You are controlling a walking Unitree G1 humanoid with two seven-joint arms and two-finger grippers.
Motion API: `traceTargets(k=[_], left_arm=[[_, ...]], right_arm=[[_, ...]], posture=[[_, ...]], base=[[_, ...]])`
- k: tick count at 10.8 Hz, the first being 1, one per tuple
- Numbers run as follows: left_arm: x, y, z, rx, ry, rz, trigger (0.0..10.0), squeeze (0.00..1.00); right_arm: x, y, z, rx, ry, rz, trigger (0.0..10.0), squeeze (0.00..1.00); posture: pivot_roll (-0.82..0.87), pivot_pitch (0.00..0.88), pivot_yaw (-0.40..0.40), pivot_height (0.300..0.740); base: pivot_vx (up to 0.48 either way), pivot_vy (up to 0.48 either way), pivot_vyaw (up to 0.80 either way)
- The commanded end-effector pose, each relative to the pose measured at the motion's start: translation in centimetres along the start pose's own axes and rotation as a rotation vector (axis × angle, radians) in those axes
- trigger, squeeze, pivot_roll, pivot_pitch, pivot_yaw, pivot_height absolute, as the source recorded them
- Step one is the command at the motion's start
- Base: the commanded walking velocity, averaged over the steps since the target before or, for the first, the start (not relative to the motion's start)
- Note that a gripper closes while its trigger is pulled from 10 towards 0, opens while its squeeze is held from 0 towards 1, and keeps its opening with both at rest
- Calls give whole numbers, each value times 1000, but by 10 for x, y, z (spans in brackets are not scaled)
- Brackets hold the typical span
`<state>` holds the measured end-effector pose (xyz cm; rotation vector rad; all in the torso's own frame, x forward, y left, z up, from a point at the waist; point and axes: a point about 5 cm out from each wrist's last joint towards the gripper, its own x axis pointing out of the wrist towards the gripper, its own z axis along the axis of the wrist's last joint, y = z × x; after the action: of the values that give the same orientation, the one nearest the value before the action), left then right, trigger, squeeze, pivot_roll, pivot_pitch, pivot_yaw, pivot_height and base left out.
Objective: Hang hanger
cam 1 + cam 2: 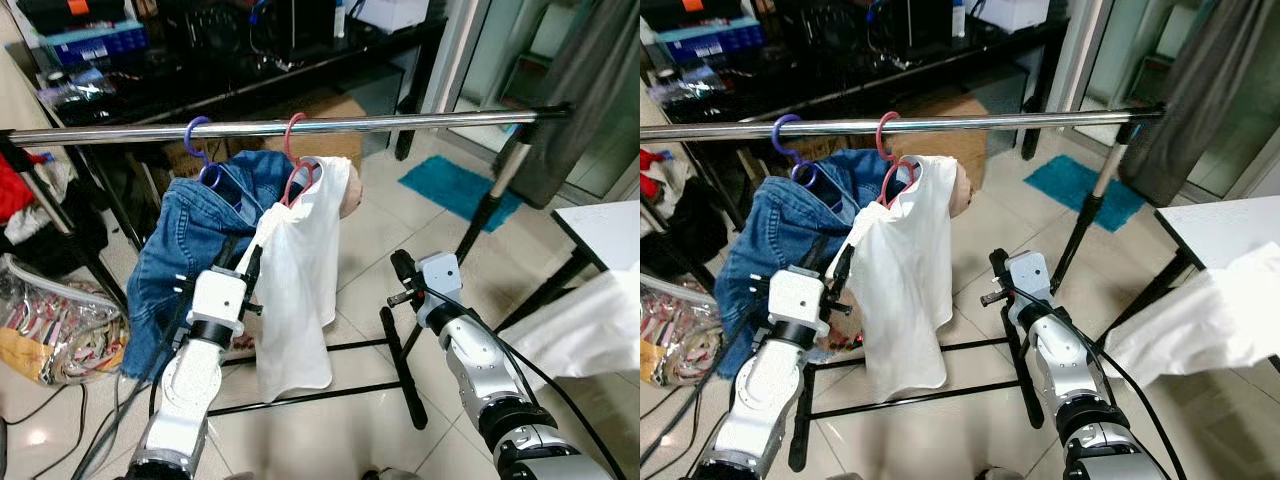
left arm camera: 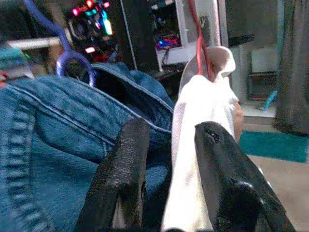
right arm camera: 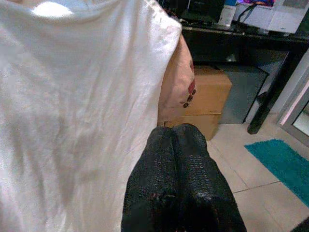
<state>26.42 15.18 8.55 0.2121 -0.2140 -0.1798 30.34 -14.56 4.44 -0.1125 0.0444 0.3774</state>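
A silver rail (image 1: 420, 122) runs across at chest height. A red hanger (image 1: 293, 140) hooks over it and carries a white sleeveless top (image 1: 300, 290). Beside it, on the left, a purple hanger (image 1: 197, 135) holds a denim garment (image 1: 185, 240). My left gripper (image 1: 252, 255) reaches up at the white top's left shoulder edge. Its fingers (image 2: 125, 169) stand open, with the white cloth (image 2: 193, 159) running through the gap. My right gripper (image 1: 402, 268) hovers right of the top, apart from it, its fingers (image 3: 176, 145) pressed shut on nothing.
The rack's black base bars (image 1: 400, 365) cross the tiled floor below. A cardboard box (image 1: 335, 140) and a dark desk with electronics stand behind. There is a teal mat (image 1: 450, 185) at the far right, a white table (image 1: 610, 225) with draped white cloth (image 1: 590, 330) on the right, and a plastic bag (image 1: 50, 330) on the left.
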Motion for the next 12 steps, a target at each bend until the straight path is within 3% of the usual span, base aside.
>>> traceTargets(k=[1, 6, 12], left_arm=[[2, 5, 1, -22, 8, -6, 10000, 0], [-4, -10, -14, -150, 148, -207, 10000, 0], [7, -15, -11, -158, 150, -245, 10000, 0]], right_arm=[[3, -2, 3, -2, -1, -1, 10000, 0], [2, 0, 2, 0, -2, 0, 10000, 0], [6, 2, 4, 4, -8, 7, 10000, 0]], posture=[[40, 0, -8, 740], [40, 0, -9, 740], [46, 0, -12, 740]], base=[[0, 0, 0], [0, 0, 0], [0, 0, 0]])
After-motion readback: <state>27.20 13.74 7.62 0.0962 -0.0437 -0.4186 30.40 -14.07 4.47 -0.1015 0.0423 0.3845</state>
